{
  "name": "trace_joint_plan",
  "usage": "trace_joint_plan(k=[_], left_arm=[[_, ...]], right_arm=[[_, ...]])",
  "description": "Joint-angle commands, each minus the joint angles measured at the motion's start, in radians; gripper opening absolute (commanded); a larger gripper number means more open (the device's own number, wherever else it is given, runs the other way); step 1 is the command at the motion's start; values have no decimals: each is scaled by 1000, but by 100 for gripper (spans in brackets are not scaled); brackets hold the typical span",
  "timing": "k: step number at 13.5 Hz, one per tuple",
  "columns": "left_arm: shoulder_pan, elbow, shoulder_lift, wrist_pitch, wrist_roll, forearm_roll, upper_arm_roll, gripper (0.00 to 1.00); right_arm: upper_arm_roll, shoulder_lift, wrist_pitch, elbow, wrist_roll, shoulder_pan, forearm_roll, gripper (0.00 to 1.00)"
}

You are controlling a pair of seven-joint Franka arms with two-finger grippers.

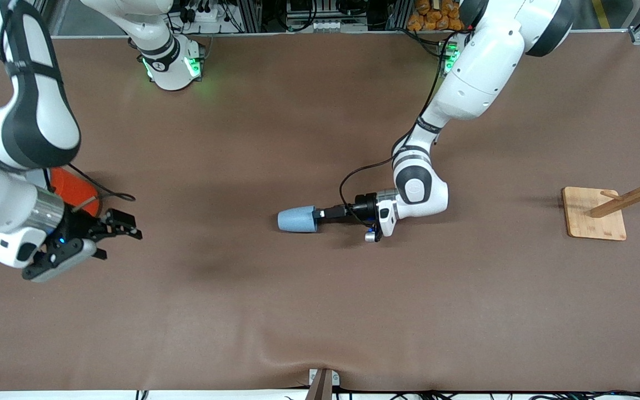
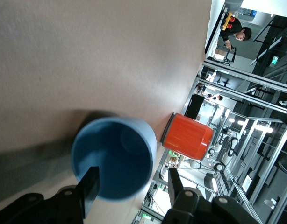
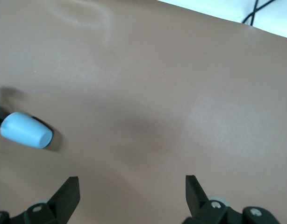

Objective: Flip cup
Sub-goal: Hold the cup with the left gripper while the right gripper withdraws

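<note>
Cup [image 1: 298, 219] lies sideways mid-worktop; my left pincer [image 1: 320, 214] straddles its rim, not yet clamped. Right pincer [image 1: 123, 225] is moving, wide open.

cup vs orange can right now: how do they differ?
The cup is light blue and small; the orange can is larger. The cup lies on its side mid-table with the left gripper at its mouth; the can sits untouched at the right arm's end, partly hidden by that arm. Both rest on the table.
</note>
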Motion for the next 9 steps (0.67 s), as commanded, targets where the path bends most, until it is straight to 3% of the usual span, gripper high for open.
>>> trace_joint_plan(k=[1, 5, 7, 9], left_arm=[[-26, 51, 14, 41, 15, -26, 4, 66], [-33, 56, 17, 43, 16, -29, 2, 62], [-47, 56, 17, 43, 18, -67, 4, 34], [-58, 56, 17, 43, 24, -85, 5, 23]], right_arm=[[1, -193, 4, -179, 34, -26, 19, 100], [-152, -297, -156, -178, 38, 46, 10, 100], [-224, -308, -202, -175, 38, 91, 7, 100], [-255, -332, -234, -170, 40, 97, -8, 100]])
